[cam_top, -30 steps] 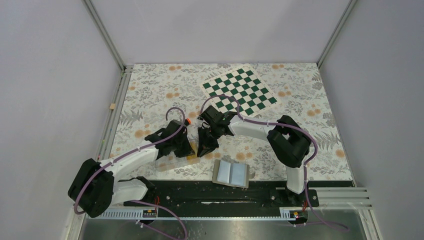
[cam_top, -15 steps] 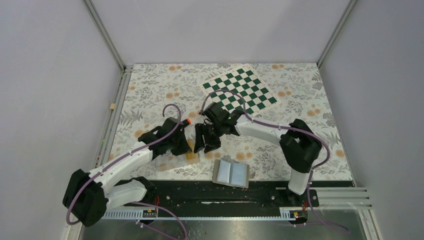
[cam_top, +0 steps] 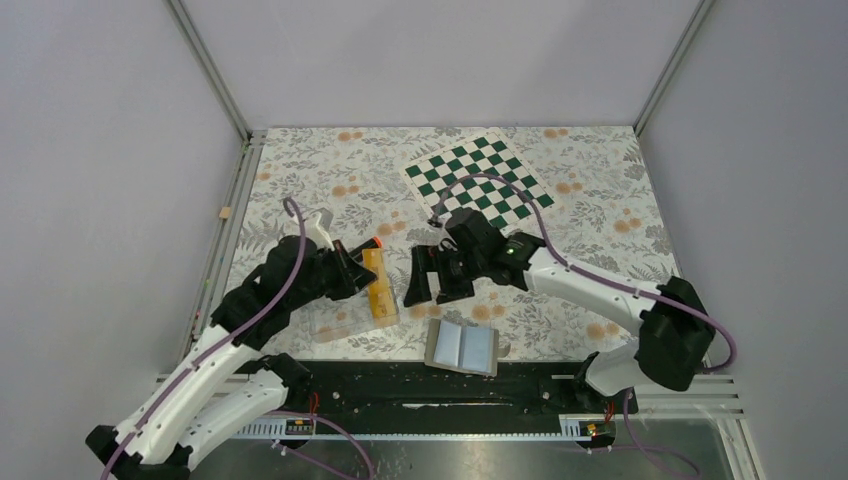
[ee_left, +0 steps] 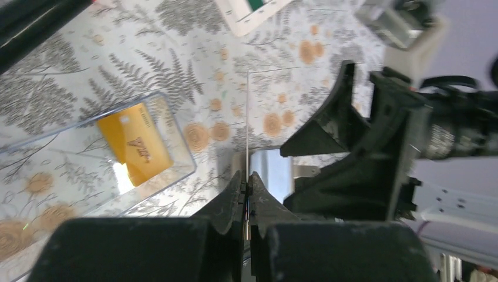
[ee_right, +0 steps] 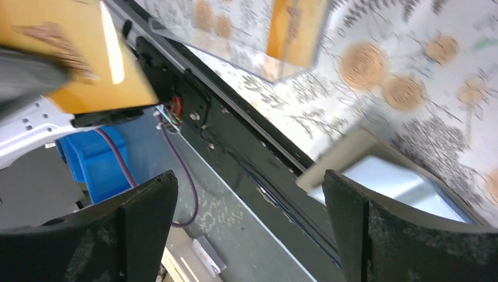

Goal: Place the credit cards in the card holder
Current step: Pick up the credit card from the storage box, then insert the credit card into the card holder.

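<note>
Left end effector (ee_left: 246, 183) clamping credit card (cam_top: 375, 275), right end effector (cam_top: 436, 280) spread wide

From my left wrist camera the held card (ee_left: 247, 117) shows edge-on, a thin line; I cannot read its face. The card holder (ee_left: 271, 167), toward 5 o'clock, is mostly hidden behind my left gripper (ee_left: 247, 177). My right wrist feed is blurred; a second card (ee_right: 292, 29) at 12 o'clock is cut off.
</note>
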Available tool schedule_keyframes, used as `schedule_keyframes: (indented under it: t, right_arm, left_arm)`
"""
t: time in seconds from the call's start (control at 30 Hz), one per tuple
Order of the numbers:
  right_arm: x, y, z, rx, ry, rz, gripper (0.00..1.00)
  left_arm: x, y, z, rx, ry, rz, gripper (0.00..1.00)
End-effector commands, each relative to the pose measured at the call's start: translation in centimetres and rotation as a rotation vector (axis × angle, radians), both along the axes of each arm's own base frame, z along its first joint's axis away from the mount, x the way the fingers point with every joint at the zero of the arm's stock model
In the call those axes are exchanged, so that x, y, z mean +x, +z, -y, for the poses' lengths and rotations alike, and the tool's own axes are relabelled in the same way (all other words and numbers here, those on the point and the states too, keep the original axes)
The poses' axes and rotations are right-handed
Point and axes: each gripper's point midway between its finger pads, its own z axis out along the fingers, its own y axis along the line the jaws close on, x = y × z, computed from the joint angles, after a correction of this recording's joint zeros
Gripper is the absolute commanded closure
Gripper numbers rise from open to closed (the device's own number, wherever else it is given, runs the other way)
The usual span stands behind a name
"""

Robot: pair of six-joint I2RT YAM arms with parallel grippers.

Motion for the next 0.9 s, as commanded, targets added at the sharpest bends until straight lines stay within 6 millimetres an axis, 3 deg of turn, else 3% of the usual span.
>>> schedule_keyframes:
  t: [0.0, 0.23, 0.37, 0.63, 0.87]
  right_arm:
    - [0.6, -0.6, 4.1, -0.002, -0.069, 0.034, 0.01]
    - [-0.5, -4.8, 12.4, -0.033, -0.238, -0.026, 0.01]
    - [-2.1, -7.1, 15.4, -0.089, -0.296, -0.046, 0.02]
    - [-3.6, -9.7, 17.3, -0.182, -0.314, -0.084, 0.2]
    - [-4.1, -9.9, 17.2, -0.181, -0.289, -0.102, 0.36]
  left_arm:
    - [-0.9, 3.7, 2.1, -0.187, -0.103, 0.137, 1.0]
    - [-1.6, 3.6, 5.6, -0.363, -0.222, 0.116, 1.0]
    - [-2.1, 2.3, 8.4, -0.391, -0.267, 0.082, 1.0]
    - [-4.0, -0.8, 15.5, -0.32, -0.399, -0.027, 1.0]
    - [-5.8, -5.0, 18.5, -0.261, -0.434, -0.121, 1.0]
